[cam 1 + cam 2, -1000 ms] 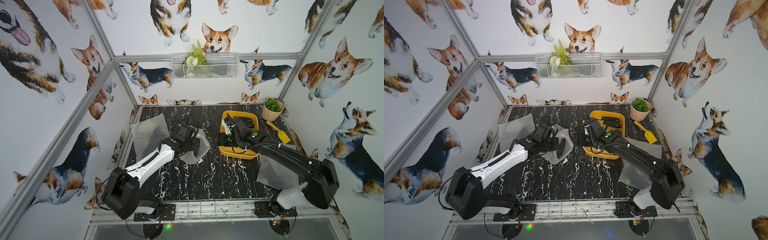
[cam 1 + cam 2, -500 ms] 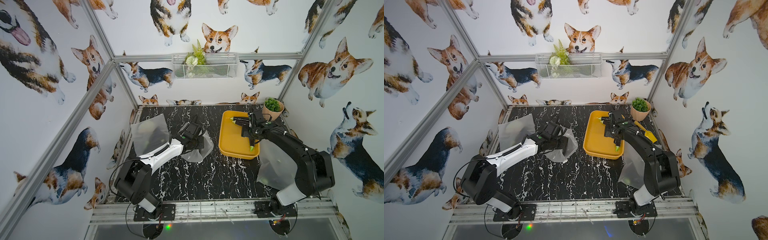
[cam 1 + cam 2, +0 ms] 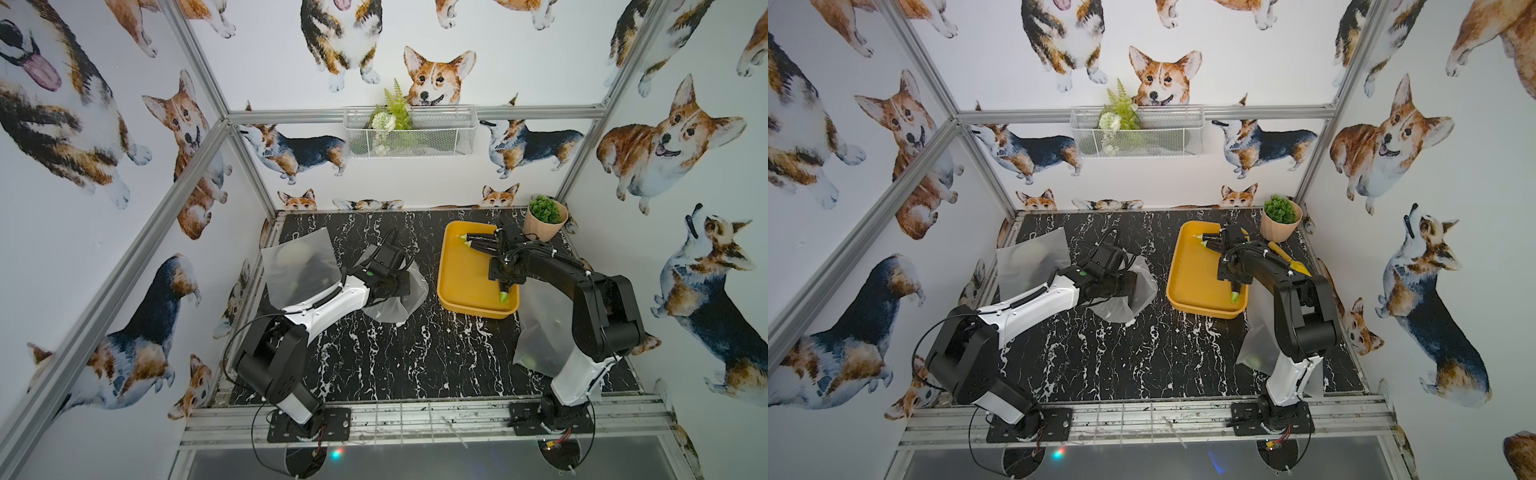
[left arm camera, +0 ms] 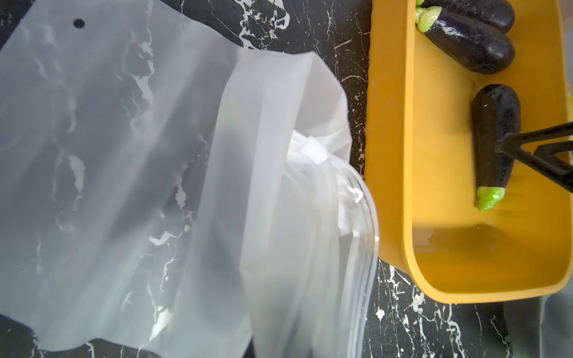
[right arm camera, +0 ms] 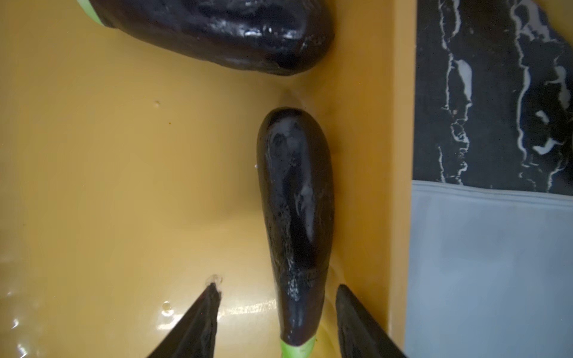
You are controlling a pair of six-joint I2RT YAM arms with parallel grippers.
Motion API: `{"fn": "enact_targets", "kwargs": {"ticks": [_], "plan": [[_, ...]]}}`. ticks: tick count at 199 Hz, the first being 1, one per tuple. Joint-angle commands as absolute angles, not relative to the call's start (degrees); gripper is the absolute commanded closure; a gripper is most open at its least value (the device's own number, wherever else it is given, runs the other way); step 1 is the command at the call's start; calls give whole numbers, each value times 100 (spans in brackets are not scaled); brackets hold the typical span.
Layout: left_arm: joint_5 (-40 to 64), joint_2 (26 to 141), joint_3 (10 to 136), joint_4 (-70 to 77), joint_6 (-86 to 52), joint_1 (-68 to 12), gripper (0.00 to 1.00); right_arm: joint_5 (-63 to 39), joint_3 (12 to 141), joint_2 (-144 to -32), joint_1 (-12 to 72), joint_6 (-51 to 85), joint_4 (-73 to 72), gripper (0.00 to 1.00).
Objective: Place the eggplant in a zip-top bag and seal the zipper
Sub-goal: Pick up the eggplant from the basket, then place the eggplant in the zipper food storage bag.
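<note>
R gripper point(image 5: 277, 287) open, jaws straddling the eggplant point(image 5: 294, 201) at its thin stem end, gaps both sides, no contact yet. Eggplant lies flat in the yellow tray point(image 3: 461, 266), along the tray's right wall, green stem toward its near right corner; tray sits by the far right corner of the worktop point(image 3: 415, 353). L gripper point(image 3: 397, 286) shut, prob on the rim of the zip-top bag point(image 4: 279, 217): its tips are hidden behind the film in the wrist view, but the bag is bunched w/ one side raised, mid worktop, just left of the tray. Risks: eggplant skin is glossy and smooth and the body tapers, so jaws closing on the narrow end could squirt it out or let the fat round end swing down; outer jaw is v close to the tray wall, could catch it and drag the tray; tray floor is slick w/ a few droplets, so the veg may slide instead of seating. Bag is thin frosted floppy film, mouth looks half collapsed w/ one side pinched, so the eggplant may snag the zipper lip or shove the bag away. Also two more eggplants point(image 4: 465, 46) at the tray's far end, same dark shiny skin, apart from the target
</note>
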State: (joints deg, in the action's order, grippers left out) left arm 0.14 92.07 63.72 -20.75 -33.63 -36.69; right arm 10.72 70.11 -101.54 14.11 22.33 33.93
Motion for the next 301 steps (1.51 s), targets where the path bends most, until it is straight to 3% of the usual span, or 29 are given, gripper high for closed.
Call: {"fn": "enact_targets", "kwargs": {"ticks": [1,86,134,201,241,301], "plan": [[88,9241,6442,-1950,-3384,-3665,100,1194,7122,-10389,1393,2241,3340,42],[35,9215,6486,-2063,-3332,-3660,100,851,7295,-10545,1389,2314,3298,72],[92,9298,6504,-2010,-3366,-3665,100,261,7219,-9665,1675,2285,3469,74],[39,9271,6542,-1985,-3349,-3658,100,-1923,6985,-8569,3402,2425,3351,75],[42,9157,6427,-1760,-3385,-3696,100,-3019,6467,-8671,3779,3038,2928,74],[186,8786,6099,-1633,-3312,-3913,100,-2962,6540,-9261,3881,3808,2301,74]]}}
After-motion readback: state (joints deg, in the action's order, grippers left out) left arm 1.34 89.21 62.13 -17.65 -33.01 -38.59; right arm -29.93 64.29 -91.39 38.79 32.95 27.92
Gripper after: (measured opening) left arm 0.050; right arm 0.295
